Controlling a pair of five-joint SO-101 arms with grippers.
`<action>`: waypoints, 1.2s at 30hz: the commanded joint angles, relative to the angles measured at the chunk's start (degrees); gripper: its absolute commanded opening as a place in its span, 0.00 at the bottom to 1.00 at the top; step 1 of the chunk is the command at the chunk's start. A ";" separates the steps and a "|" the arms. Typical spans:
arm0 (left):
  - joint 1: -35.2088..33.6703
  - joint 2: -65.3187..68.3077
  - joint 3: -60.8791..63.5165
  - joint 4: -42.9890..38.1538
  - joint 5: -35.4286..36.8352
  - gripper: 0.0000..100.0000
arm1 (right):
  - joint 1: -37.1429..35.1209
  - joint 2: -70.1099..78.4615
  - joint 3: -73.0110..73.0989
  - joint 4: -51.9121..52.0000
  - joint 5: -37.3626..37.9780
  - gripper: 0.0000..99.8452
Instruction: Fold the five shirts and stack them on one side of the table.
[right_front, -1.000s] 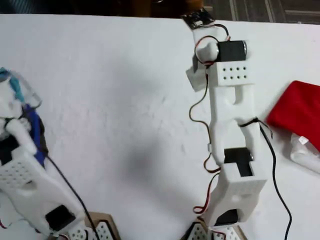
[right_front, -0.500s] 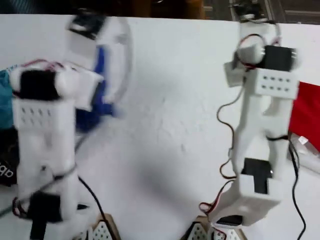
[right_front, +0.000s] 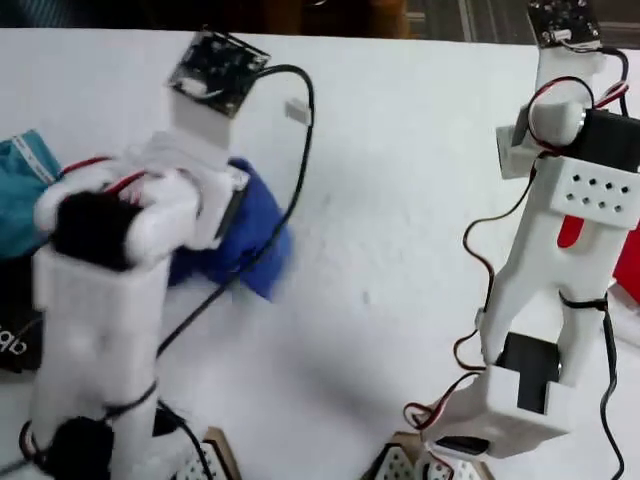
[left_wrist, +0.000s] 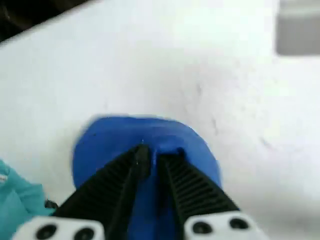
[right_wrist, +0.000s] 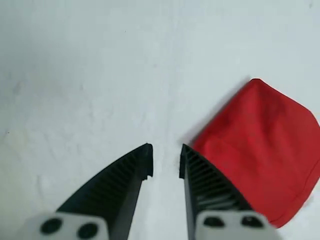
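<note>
**High view.** My left arm covers part of the crumpled blue fabric shirt, which lies left of centre on the white table. A teal shirt and a dark item, hard to make out, are cut off at the left edge. My right arm hides most of the red fabric shirt.

**Left wrist view.** My left gripper is clenched on a fold of the blue fabric shirt.

**Right wrist view.** My right gripper is released over bare table, with the red fabric shirt just beside one finger.
</note>
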 joint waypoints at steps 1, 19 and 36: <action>-0.79 5.71 5.14 -1.58 0.44 0.16 | 0.31 -2.77 -0.18 1.10 0.97 0.09; -32.97 17.58 -2.42 6.59 -5.27 0.20 | -20.62 -2.24 18.11 -5.41 1.14 0.09; -67.60 17.76 26.51 -1.76 -22.95 0.20 | -53.41 3.12 39.65 -29.49 1.23 0.09</action>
